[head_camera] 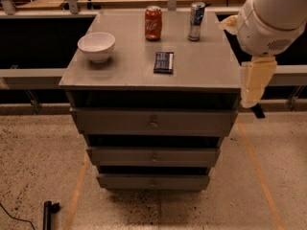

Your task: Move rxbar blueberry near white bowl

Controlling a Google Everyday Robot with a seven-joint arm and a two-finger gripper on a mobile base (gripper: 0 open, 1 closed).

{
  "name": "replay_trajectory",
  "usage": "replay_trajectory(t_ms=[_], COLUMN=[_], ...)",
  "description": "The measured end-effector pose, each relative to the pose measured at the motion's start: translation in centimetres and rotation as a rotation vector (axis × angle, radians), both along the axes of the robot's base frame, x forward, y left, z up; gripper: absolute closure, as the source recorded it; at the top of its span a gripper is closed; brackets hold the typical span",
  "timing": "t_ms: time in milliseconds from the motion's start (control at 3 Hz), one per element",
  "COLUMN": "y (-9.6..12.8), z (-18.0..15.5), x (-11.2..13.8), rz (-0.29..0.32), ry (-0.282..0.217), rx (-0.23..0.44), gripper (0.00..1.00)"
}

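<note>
rxbar blueberry (163,62) mid-top | white bowl (96,46) left | red can (153,22), silver can (195,14) behind | gripper (256,83) off right edge, state unclear

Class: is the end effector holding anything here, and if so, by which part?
Nothing is visibly held. The end effector hangs beside the right edge of the cabinet, away from the objects; the rxbar blueberry lies flat on its top.
</note>
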State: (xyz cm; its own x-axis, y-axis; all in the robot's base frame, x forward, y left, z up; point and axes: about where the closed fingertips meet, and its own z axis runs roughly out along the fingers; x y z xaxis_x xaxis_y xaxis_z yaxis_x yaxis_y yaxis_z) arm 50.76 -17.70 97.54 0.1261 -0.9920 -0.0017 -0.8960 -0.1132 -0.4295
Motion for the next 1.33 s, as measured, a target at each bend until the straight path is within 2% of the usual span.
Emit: replay_trajectory(t_ms=[333, 667, 1000, 1333], y=[2.9, 2.9, 2.7, 2.0], z=[-0.6, -0.5, -0.7, -1.5], x=[3.3, 3.3, 4.8, 8.7], rz=[0.280, 0.270, 0.336, 0.478], ry=[-0.099, -0.097, -0.098, -0.044], rx=[-0.101, -0.096, -0.099, -0.141], gripper=[0.00, 0.00, 0.00, 0.00])
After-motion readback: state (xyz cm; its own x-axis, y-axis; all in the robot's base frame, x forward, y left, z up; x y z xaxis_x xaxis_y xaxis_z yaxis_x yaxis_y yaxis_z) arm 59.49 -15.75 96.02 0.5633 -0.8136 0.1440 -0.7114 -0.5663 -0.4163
